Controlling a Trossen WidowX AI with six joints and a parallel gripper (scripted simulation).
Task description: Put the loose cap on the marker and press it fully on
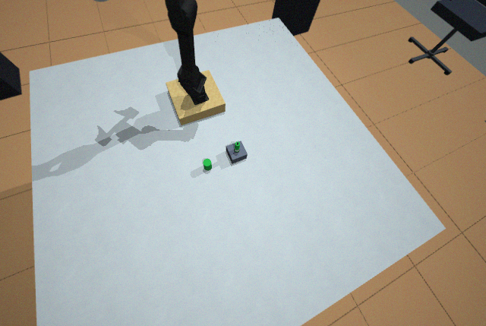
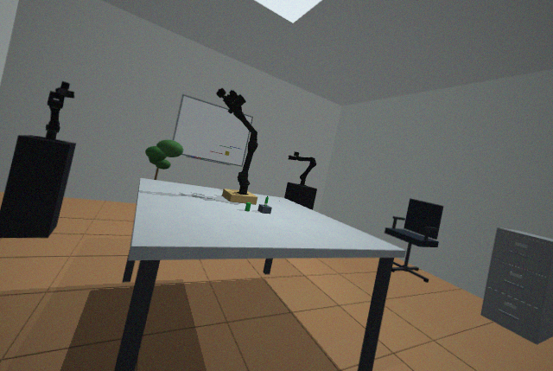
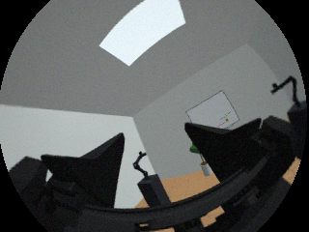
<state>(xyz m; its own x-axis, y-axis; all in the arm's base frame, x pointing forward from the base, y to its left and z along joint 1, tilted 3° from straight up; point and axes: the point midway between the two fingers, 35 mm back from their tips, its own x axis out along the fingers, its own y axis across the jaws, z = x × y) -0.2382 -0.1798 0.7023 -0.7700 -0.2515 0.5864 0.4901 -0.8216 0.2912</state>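
- Looking first at the cap: I see it standing upright and loose on the desk, a short green cylinder with its long axis vertical.
- Just beside it, toward the right in the top view, the marker stands upright in the grey holder block; the two are near but clearly apart, and the marker's top is bare.
- Behind both sits the tan base plate from which my arm rises.
- The hand is raised high above the desk, well apart from the cap and marker; in the exterior view it sits at the top of the nearly extended arm.
- The wrist view shows only ceiling, wall and a whiteboard between the two dark fingers, so I judge the hand is pointing upward and away from the work.
- The fingers stand wide apart with nothing between them: the hand is released and empty.
- The relation I care about: the cap lies far below the hand and forward of the base, so I judge the next move calls for folding the arm down, turning the hand to face the desk, and descending along the cap's vertical axis.
- Nothing of the task looks done yet.
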